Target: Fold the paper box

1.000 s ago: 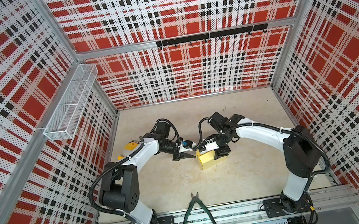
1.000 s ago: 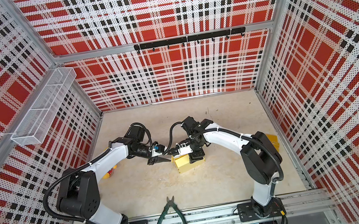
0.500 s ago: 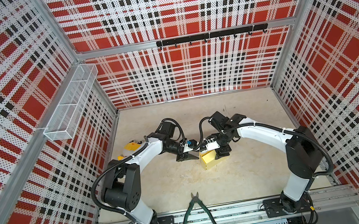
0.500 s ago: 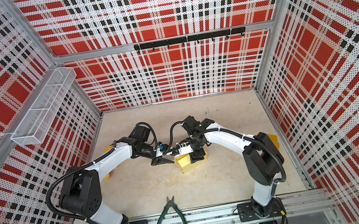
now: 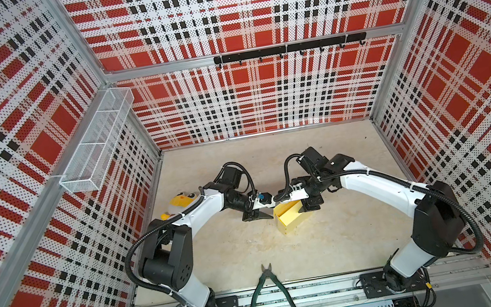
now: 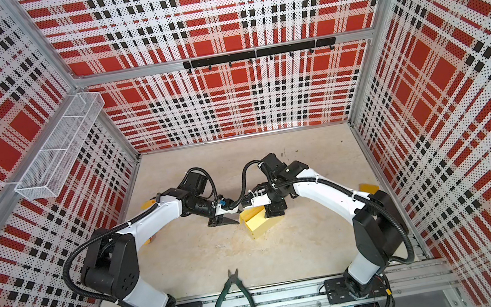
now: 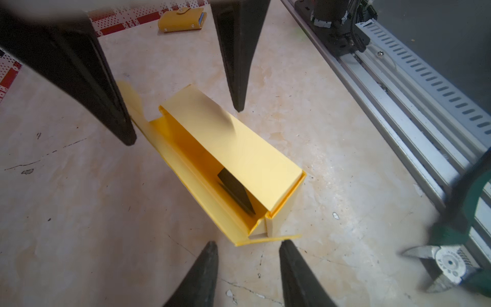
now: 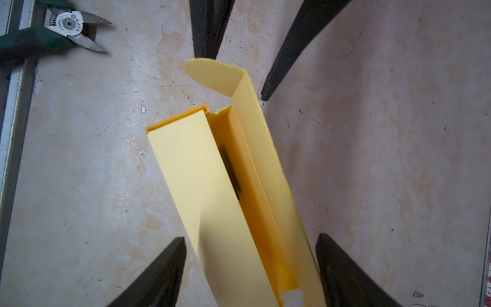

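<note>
Box (image 5: 291, 222) in the middle of the worktop (image 5: 335, 247), walls up, lid (image 7: 233, 148) not yet tucked. Right gripper (image 8: 251, 236) spread wider than a second ago, straddling the box without gripping; left gripper (image 7: 249, 242) part open, empty, just beside its end. Released: lid closing likely next.

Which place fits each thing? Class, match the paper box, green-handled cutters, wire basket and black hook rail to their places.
Things: 1 paper box; 2 green-handled cutters; 3 wire basket; 4 black hook rail.
Places: A back wall; B front edge of the table; C left wall; D middle of the table.
Pairs: 1-D, 2-B, 3-C, 4-A.
</note>
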`<move>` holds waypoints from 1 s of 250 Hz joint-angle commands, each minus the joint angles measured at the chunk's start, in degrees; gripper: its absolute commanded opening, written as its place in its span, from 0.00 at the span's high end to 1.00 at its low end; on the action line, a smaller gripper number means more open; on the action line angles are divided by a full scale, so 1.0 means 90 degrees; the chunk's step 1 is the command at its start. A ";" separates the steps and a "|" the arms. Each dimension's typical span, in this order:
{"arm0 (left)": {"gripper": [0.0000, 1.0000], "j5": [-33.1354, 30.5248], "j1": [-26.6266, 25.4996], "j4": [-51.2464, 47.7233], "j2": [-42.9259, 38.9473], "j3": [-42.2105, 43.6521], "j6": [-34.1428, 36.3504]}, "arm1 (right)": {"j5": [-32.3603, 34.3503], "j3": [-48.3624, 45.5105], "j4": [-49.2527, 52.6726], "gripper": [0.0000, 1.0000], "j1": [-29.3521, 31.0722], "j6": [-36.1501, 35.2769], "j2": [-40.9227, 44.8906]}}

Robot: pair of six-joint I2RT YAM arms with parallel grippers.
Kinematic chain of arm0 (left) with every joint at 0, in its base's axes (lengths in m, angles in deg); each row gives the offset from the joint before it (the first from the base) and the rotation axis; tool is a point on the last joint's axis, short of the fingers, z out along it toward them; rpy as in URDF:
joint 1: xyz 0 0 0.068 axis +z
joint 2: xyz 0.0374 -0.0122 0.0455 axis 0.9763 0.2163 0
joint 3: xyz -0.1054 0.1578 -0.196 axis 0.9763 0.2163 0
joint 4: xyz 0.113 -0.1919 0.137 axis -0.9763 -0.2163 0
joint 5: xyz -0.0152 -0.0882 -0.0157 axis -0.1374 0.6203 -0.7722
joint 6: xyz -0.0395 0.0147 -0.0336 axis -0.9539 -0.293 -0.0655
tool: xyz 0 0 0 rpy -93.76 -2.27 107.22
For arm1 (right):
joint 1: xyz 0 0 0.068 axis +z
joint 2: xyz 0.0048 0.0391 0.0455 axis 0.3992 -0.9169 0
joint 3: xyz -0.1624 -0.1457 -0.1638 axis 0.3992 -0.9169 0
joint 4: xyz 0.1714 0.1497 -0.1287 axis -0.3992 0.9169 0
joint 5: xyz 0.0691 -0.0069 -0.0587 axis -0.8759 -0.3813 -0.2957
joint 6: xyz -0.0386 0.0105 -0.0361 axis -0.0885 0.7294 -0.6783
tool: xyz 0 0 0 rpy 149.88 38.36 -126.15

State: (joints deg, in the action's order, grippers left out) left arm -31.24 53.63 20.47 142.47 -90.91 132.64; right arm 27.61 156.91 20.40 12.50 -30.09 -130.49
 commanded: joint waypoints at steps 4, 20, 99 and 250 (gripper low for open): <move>0.58 -0.0012 -0.0081 -0.0024 0.0051 -0.0190 0.0061 | 0.0096 -0.0065 0.0095 0.12 0.0066 -0.0169 0.0023; 0.58 -0.0029 -0.0081 -0.0026 0.0061 -0.0204 0.0055 | 0.0182 -0.0103 0.0122 0.00 0.0053 -0.0166 0.0250; 0.57 -0.0003 -0.0097 -0.0024 0.0071 -0.0214 0.0066 | 0.0739 -0.1107 0.0231 0.00 -0.0539 0.0834 0.2144; 0.57 -0.0224 -0.0322 -0.0026 0.0111 -0.0306 0.0025 | -0.0076 -0.3094 -0.3331 0.06 -0.1064 0.2648 0.1416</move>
State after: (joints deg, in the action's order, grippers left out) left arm -32.31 52.16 20.44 142.85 -92.07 132.33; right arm 32.29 129.00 -0.80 3.06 -9.46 -116.20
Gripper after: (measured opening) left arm 0.426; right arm 0.950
